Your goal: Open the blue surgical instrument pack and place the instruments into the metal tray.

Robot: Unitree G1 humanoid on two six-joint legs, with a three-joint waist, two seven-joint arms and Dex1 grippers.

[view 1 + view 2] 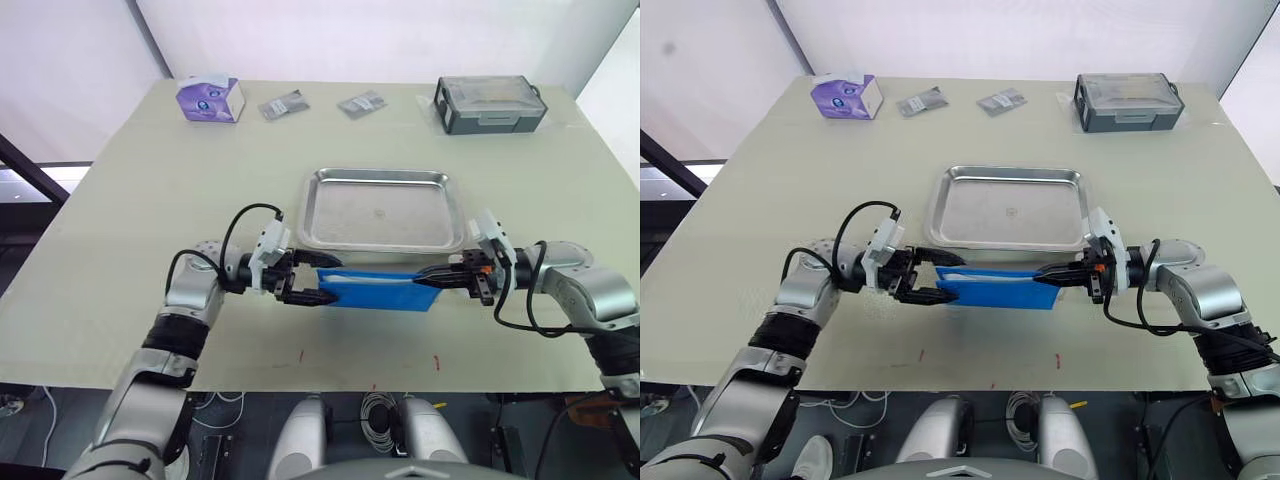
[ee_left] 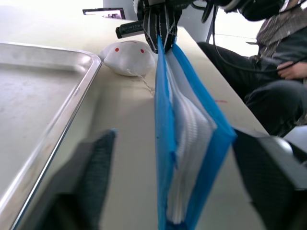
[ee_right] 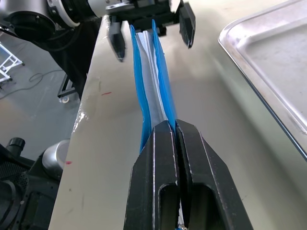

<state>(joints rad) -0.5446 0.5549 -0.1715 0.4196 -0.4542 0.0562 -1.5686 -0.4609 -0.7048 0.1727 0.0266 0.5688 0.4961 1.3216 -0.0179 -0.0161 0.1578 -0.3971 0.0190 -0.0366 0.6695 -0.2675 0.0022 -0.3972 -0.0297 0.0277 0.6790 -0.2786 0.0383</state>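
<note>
Blue pack [image 1: 378, 289] standing on edge near the table's [image 1: 150, 200] front edge, right gripper [image 1: 430, 279] clamped on its 3 o'clock end, left gripper [image 1: 310, 282] with fingers apart around its 9 o'clock end, empty metal tray [image 1: 381, 208] just beyond at 12 o'clock, purple tissue box [image 1: 211, 99] and grey box [image 1: 490, 104] far back.

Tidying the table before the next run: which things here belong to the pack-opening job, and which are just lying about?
Job:
- blue surgical instrument pack, held by the right gripper
- left gripper, fingers open around the pack's other end
- metal tray

Lying about:
- purple tissue box
- two grey foil sachets
- grey lidded box
</note>
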